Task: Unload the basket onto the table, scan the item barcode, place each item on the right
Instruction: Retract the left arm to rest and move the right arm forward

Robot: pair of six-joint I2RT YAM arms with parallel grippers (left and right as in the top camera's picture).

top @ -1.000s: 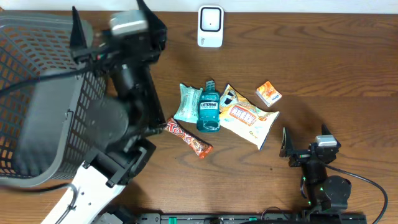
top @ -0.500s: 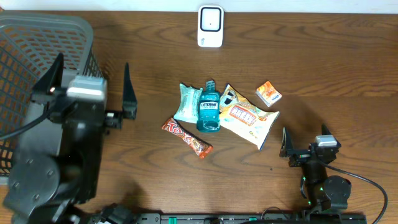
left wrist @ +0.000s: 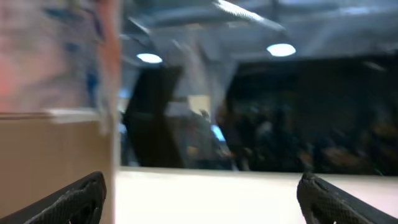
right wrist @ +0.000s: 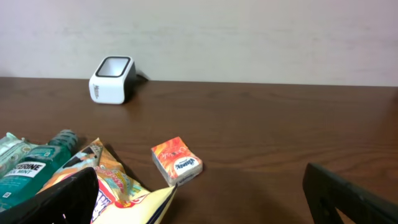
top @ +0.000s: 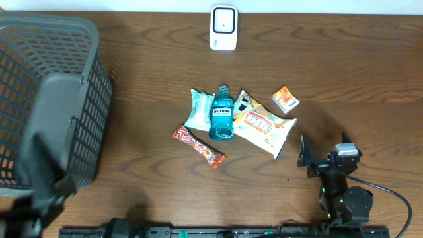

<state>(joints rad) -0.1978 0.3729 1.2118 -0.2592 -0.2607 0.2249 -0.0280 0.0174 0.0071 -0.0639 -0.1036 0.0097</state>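
items for scanning number five, all lying in a loose cluster near the middle of the worktop [top: 357,66]. one teal mouthwash bottle [top: 221,114] lies flat with its cap toward the far edge. one pale green tissue pack [top: 198,109] touches its left side, and one yellow and white snack bag [top: 264,125] touches its right side. one red chocolate bar [top: 199,147] lies diagonally just in front of the tissue pack. one small orange box [top: 285,99] sits a little apart, beyond the bag's right end. one white scanner [top: 223,28] stands at the far edge, well apart from the cluster.

the worktop is dark brown wood with visible grain; behind it, in the right wrist view, runs a plain pale wall [right wrist: 249,31]. the left wrist view is blurred and looks out into a dim room with two ceiling lights [left wrist: 281,49].

one grey mesh basket [top: 49,79] fills the left end of the worktop. one black cable [top: 390,195] loops from the right arm at the near edge.

the right claw [right wrist: 199,186] is spread wide and holds nothing, low at the near right, with the snack bag between it and the bottle. the left claw [left wrist: 200,190] is also spread wide and empty, pointing away from the items.
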